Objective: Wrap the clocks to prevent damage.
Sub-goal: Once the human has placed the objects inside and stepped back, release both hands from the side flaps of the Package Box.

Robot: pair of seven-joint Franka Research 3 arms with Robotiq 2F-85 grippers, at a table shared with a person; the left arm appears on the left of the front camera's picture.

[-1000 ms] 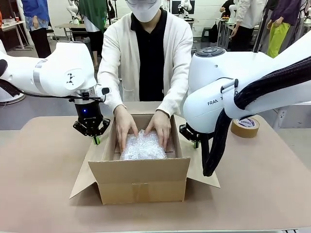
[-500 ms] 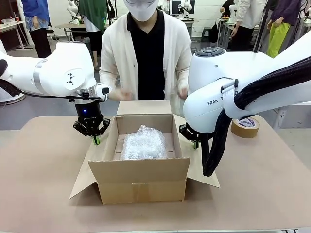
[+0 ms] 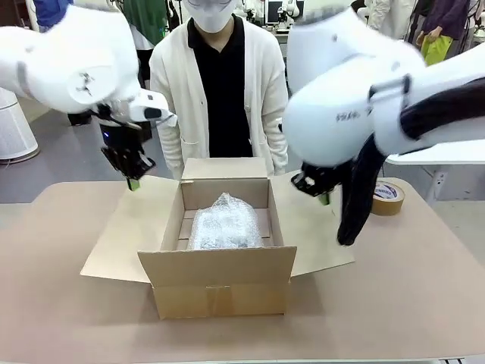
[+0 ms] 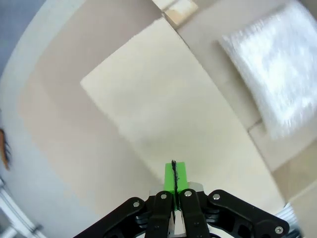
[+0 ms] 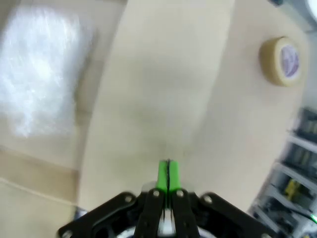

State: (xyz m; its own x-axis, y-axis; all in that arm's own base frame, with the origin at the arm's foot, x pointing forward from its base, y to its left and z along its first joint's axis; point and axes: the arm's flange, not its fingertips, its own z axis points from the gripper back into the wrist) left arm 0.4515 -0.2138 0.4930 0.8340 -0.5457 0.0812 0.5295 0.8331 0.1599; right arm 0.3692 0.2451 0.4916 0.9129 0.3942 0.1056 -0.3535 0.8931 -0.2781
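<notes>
Front view: the brown table (image 3: 424,288) is taken up in the middle by an open cardboard box (image 3: 216,292), whose left flap (image 3: 125,227) and right flap (image 3: 311,227) are spread outward and low (the far flap is seen tilted back toward the person (image 3: 223,91), whose hands are kept off the box). The bubble-wrapped bundle (image 3: 224,221), taken to be a clock, lies on the box floor with its long axis running near to far, roughly centred between the side walls.

The left gripper (image 3: 133,182) is held above the far part of the left flap, and the right gripper (image 3: 324,197) above the far part of the right flap; from each, the bundle lies inward and lower. Neither arm can be judged clearly nearer.

In the left wrist view the left gripper (image 4: 173,173) is seen with green pads pressed together on nothing; the same is seen of the right gripper (image 5: 167,176).

Bare table is left beyond the left flap. A tape roll (image 3: 387,197) is set just beyond the right flap's far corner, apart from it.
</notes>
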